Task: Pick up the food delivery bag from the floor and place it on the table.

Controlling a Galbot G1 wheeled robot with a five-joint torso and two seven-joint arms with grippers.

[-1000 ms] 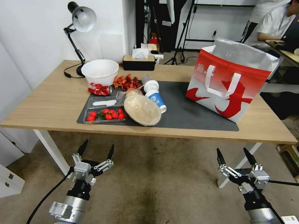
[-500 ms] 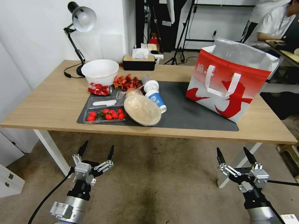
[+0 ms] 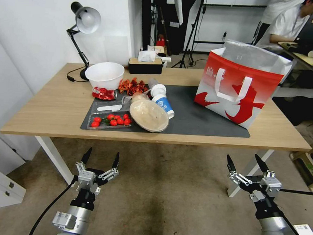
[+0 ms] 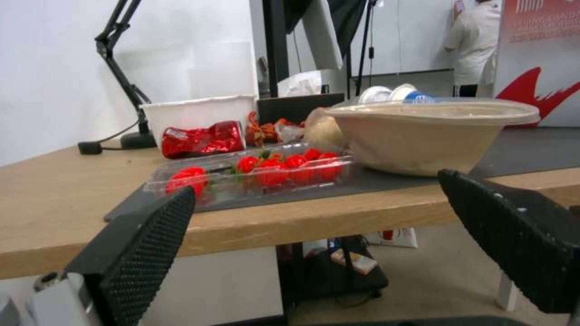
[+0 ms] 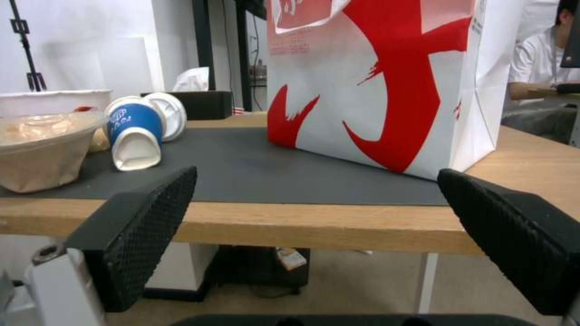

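The red and white food delivery bag [image 3: 240, 90] stands upright on the right part of the table [image 3: 61, 107], partly on the dark grey mat [image 3: 197, 115], its foil mouth open. The right wrist view has the bag [image 5: 387, 86] close ahead on the mat. Both arms hang low in front of the table, above the floor [image 3: 167, 186]. My left gripper [image 3: 100, 157] is open and holds nothing. My right gripper [image 3: 246, 163] is open too, below the table's right front edge. The left wrist view looks along the table edge [image 4: 272, 217].
A white bowl [image 3: 104, 75], a desk lamp [image 3: 83, 22], a tissue box [image 3: 145, 65], a tomato tray [image 3: 110, 120], a lidded beige bowl [image 3: 149, 115] and tipped cups [image 3: 163, 100] crowd the table's left half. White table legs [image 3: 55, 158] stand near each gripper. A person sits behind at the right.
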